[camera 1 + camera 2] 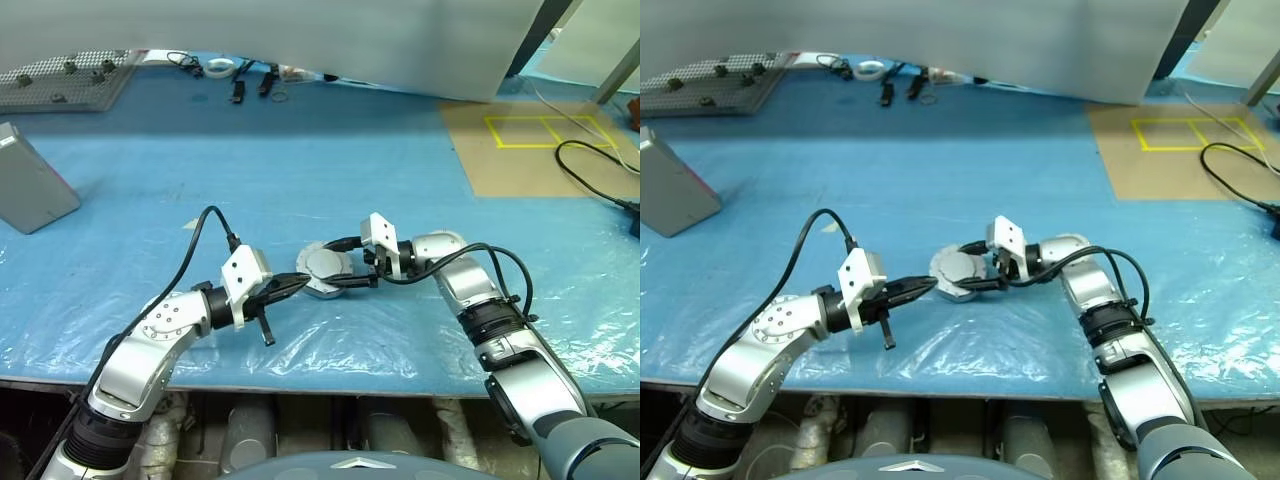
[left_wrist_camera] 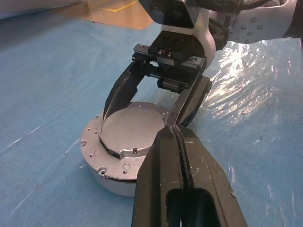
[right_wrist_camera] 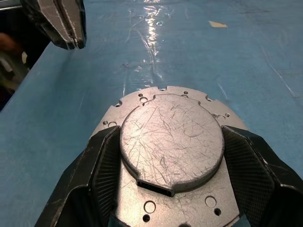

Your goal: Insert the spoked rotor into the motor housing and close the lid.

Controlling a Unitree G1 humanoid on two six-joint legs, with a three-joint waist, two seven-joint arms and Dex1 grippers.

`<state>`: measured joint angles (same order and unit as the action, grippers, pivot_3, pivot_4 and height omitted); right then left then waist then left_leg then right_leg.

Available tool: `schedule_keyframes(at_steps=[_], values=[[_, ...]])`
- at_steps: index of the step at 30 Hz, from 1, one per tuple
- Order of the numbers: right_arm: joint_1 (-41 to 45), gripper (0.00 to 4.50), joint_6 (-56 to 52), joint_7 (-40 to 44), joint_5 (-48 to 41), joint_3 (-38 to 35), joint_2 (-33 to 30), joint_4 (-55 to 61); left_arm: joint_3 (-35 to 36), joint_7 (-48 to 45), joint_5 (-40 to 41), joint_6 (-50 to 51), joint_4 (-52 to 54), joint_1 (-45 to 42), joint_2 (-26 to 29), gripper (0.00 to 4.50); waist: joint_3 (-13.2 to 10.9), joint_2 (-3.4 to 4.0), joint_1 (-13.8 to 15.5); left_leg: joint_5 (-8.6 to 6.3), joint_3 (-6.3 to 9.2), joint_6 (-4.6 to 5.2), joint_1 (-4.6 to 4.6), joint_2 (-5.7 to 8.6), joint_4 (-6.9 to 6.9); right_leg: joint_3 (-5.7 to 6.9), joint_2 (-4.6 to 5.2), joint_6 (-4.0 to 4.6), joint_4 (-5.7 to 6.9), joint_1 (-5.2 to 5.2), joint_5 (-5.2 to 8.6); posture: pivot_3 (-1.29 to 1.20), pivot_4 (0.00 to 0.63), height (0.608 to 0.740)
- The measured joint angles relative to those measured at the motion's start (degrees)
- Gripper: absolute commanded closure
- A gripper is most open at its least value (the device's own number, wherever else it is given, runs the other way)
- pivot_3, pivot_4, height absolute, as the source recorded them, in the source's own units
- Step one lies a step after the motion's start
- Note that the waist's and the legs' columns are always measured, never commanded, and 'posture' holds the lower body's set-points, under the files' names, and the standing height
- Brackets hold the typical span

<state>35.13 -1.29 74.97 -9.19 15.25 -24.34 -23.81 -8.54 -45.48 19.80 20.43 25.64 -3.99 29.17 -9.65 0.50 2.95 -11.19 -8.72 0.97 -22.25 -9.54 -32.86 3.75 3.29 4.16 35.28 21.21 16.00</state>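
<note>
Gripping lid (image 3: 171, 150) (grey back up) on motor housing (image 2: 97, 156): right end effector (image 1: 352, 263) | left end effector (image 1: 296, 286): fingers together.

Likely a lab or workshop: bench (image 1: 300, 170) under blue plastic sheeting, perforated fixture plate (image 1: 60, 80) at 11 o'clock, yellow-taped board (image 1: 540, 140) at 1 o'clock, loose cables (image 1: 590, 170).

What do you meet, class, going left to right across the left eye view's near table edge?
left gripper → motor housing with the lid on it → right gripper
</note>
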Motion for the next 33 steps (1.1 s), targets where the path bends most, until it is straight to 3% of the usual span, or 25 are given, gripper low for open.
schedule_keyframes(at_steps=[5,11,33], values=[[-0.1,1.51,-5.0,2.3,-1.6,-0.2,-0.6,2.0,-0.2,0.0,0.0,0.0,0.0,0.1,0.0,4.50,0.0,-0.01,-0.4,-0.01,0.00,0.01,-0.13,-0.02,0.00,0.04,-0.01,-0.01,0.11,0.16,0.00,0.00,0.150,0.740],[1.0,1.51,-9.5,-1.1,-2.2,-1.0,1.4,1.9,-0.4,0.1,0.0,-0.1,0.0,0.1,0.0,4.50,0.0,-0.01,-0.6,0.00,0.00,0.01,-0.37,-0.06,-0.18,0.05,0.00,0.01,0.45,0.54,0.00,0.00,0.150,0.740],[0.4,1.51,-1.3,0.2,0.1,-0.6,0.1,-2.3,-0.5,0.8,0.2,0.3,1.1,0.8,0.0,4.50,0.0,-0.01,-0.3,0.00,0.02,0.01,0.17,-0.06,-0.36,0.04,0.01,0.04,0.40,-0.13,0.01,0.00,0.150,0.740]])
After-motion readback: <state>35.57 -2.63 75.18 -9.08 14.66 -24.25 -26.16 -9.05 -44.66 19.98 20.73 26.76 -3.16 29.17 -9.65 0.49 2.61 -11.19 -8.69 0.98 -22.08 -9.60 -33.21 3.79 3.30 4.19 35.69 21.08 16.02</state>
